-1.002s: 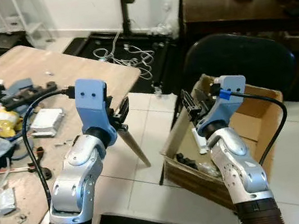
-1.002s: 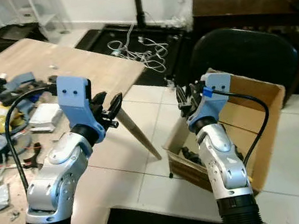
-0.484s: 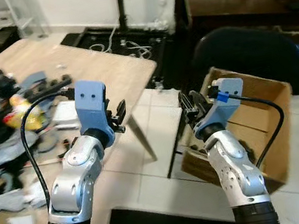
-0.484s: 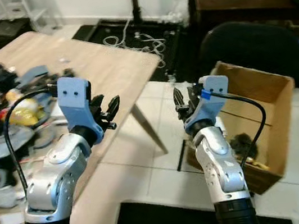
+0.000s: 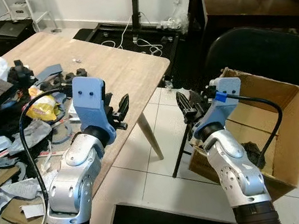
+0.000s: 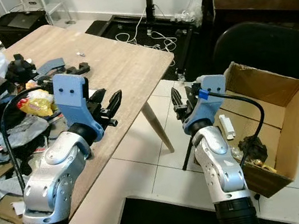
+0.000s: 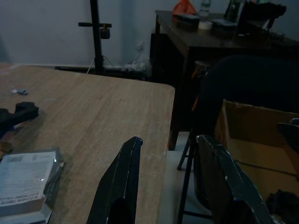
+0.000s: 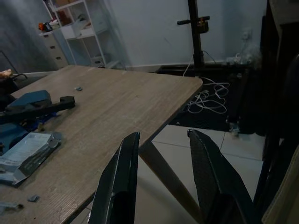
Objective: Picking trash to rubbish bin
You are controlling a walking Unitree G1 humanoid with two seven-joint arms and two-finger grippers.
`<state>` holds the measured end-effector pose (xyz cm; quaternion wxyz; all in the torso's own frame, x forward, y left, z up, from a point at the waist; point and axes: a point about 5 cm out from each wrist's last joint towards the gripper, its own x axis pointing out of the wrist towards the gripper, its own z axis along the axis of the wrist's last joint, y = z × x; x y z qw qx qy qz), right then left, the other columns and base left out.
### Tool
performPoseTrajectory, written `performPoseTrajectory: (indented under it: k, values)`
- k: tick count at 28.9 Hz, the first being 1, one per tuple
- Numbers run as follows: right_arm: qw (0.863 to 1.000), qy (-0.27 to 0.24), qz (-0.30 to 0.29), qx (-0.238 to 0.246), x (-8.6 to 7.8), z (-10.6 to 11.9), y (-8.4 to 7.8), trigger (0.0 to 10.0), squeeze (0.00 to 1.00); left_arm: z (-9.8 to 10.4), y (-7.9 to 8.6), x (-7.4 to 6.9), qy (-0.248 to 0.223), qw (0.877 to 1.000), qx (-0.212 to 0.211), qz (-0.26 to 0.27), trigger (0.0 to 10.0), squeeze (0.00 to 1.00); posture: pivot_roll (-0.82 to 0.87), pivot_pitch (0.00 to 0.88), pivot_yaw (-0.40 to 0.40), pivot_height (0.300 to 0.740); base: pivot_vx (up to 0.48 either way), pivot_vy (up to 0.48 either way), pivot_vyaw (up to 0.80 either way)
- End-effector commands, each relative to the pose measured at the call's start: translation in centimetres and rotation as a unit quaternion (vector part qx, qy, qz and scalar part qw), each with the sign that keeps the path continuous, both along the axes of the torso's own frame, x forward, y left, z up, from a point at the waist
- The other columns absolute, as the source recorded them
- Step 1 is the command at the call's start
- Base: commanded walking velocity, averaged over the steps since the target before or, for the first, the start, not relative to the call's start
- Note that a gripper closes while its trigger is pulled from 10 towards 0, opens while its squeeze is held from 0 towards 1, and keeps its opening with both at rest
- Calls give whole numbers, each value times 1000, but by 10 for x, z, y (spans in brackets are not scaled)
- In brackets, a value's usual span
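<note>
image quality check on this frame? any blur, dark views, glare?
Both eye views: sharp and evenly lit, no motion blur, the wooden table and cardboard box crisp. Left wrist view: dim, bluish, the left claw soft from closeness. Right wrist view: dim up close, with the right claw dark, and the white wall behind is dim too. No strong glare.

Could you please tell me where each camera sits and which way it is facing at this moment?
Left eye view: on the head, looking forward and down; both silver arms show, left gripper over the wooden table, right gripper beside the cardboard box.
Right eye view: the head's other eye, same scene, slightly shifted.
Left wrist view: along its open black fingers, across the table toward the box.
Right wrist view: along its open fingers, toward the table and the white wall.
Shared: all four show the table.
</note>
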<state>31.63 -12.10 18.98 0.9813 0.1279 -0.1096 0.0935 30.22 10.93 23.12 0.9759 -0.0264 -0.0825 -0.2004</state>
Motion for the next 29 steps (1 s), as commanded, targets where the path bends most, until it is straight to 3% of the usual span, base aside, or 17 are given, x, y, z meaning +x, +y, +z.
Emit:
performPoseTrajectory:
  k: [1, 29]
  values:
    - [1000, -10, 8, -3, -1, 5, 3, 10000, 0, 0, 1, -3, -3, 1000, -5, -2, 10000, 0, 118, 136, -6, 740, 0, 0, 800]
    - [1000, -6, 14, -4, -1, 3, 6, 10000, 0, -2, 4, -6, 4, 1000, -3, -1, 10000, 0, 125, 117, -10, 740, 0, 0, 800]
